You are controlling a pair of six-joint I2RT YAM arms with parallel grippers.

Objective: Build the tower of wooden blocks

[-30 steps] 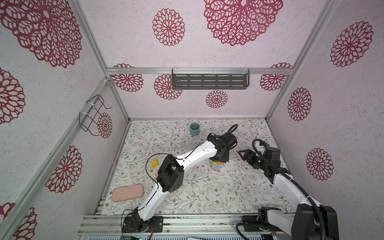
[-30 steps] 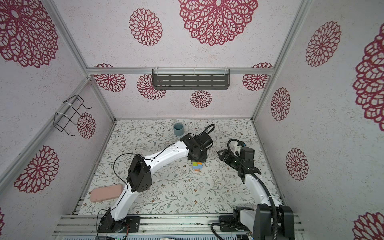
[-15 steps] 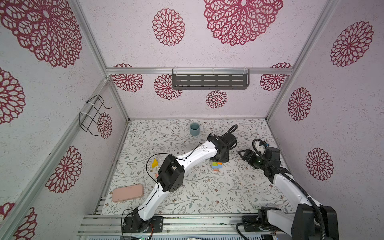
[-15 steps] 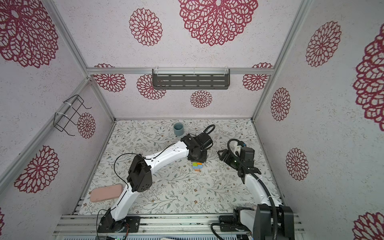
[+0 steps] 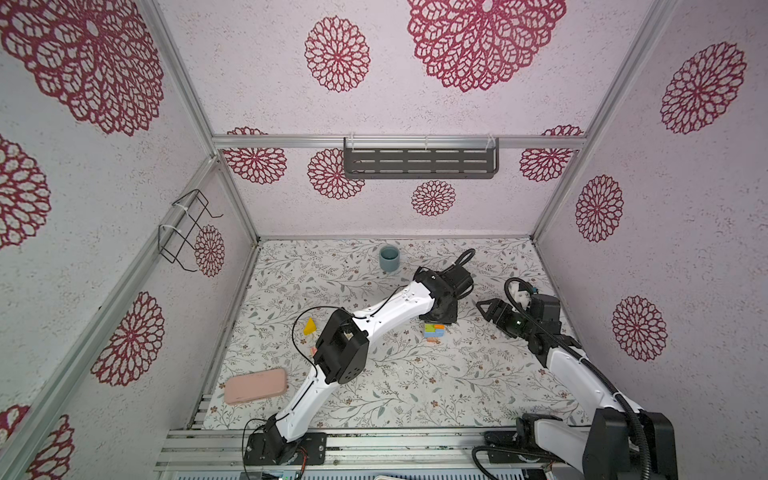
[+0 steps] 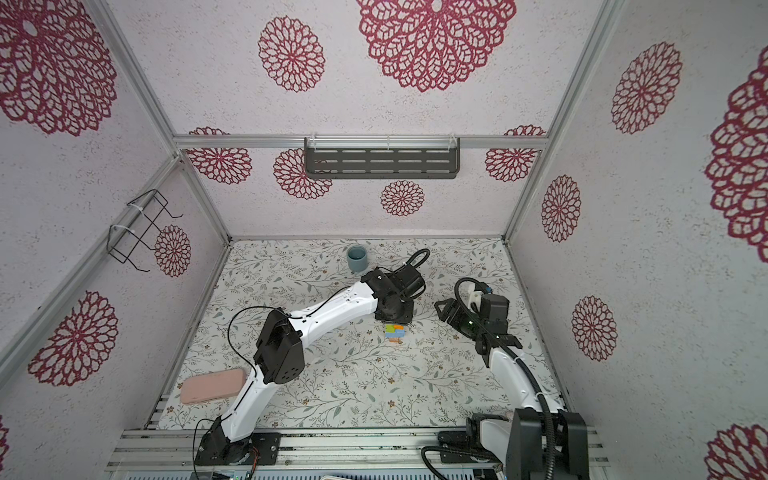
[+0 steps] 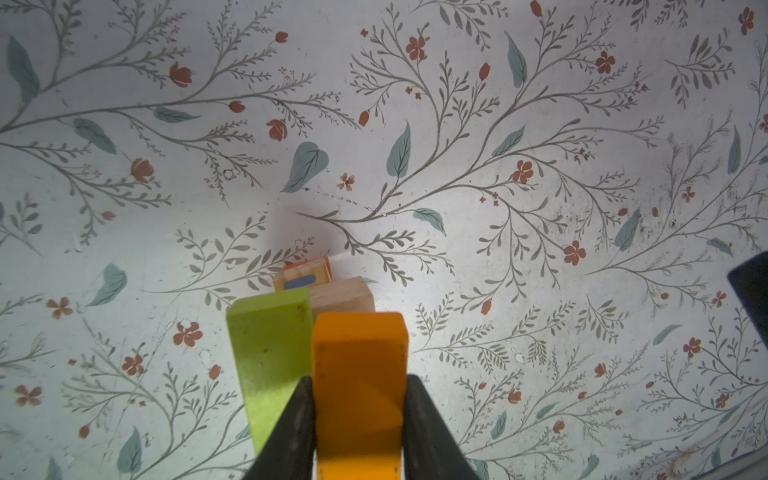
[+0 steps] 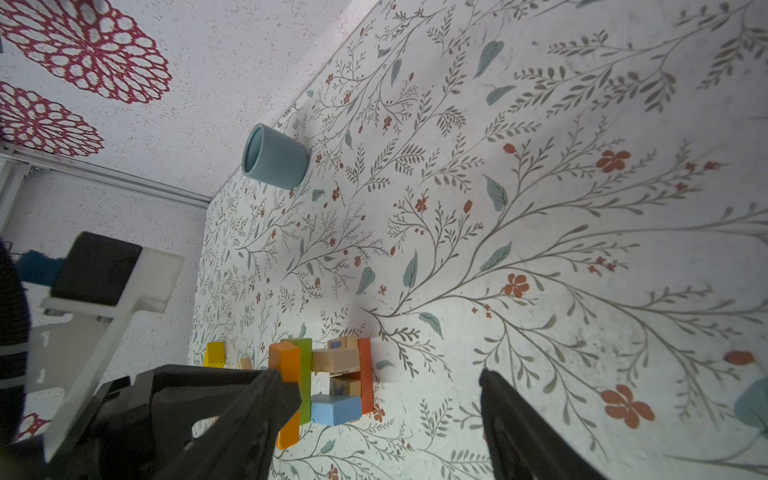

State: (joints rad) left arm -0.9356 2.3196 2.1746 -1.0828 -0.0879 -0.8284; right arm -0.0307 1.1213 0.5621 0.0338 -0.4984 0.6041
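Floral-papered desk (image 5: pixel 415 386), walled on three sides.

The tower (image 5: pixel 434 330) stands right of centre at mid-depth and is partly built. The right wrist view shows pale letter cubes (image 8: pixel 345 387), a tan block (image 8: pixel 334 359) and a blue block (image 8: pixel 336 409) low down, with a green block (image 8: pixel 306 374) above them. A red-orange block (image 8: pixel 365 374) sits at the base. Whether it lies under the cubes or beside them cannot be told.

The left tool (image 7: pixel 359 388) is clamped on an orange block (image 7: pixel 359 349), one finger on each long side, directly over the tower. The block is just beside the green block and above the tan one. Whether it is fully seated cannot be told.

The right tool (image 8: pixel 386 380) has its jaws wide apart and is empty. It is near the tower on its right side, facing it.

A yellow wedge (image 5: pixel 309 326) lies well left of the tower. A cup (image 5: pixel 389 258) stands far back, and a pink case (image 5: pixel 255 385) lies near left.

Risks, as judged:
1. If the orange block is off-centre or unseated, it may tip when released.
2. The finger on the green block's side has little room, so opening could push that layer sideways.
3. Any withdrawal other than straight up could drag the block off.
4. A sweep of the right tool toward centre would strike the tower.
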